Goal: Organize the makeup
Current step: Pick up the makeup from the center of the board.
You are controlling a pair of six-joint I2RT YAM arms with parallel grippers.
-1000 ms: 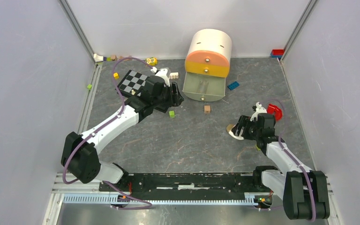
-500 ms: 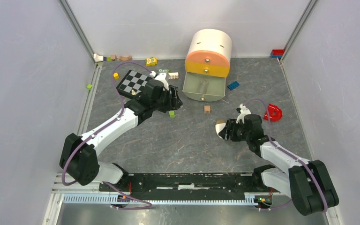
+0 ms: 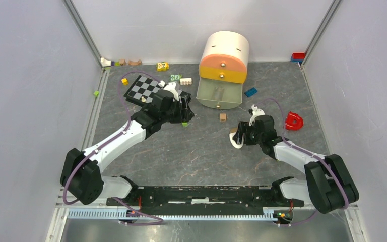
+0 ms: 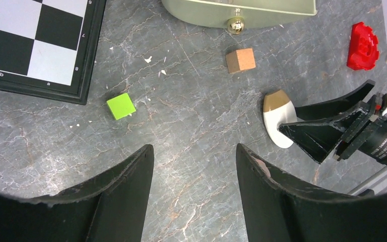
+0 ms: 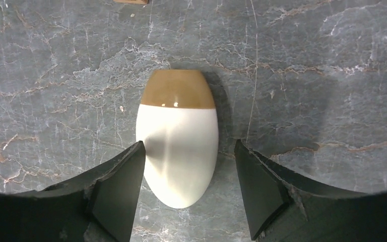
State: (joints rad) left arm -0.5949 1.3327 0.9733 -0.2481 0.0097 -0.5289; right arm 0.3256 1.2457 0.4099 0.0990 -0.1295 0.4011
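White egg-shaped sponge (image 5: 176, 151) lay between the right gripper's (image 5: 189, 143) open fingers, long axis along them, tan end leading; left gripper (image 4: 194, 147) open, empty, farther off.

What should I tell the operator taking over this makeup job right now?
Left gripper: open, empty, over the table near the green cube.
Right gripper: open, fingers straddling the white egg-shaped sponge, which seems to lie on the table; a gap shows at one finger, so no firm grip.
Bottom drawer of the round organizer stands open; contents unclear.
Done: nothing confirmed stowed. Left: grip the sponge, probably carry it to the drawer.
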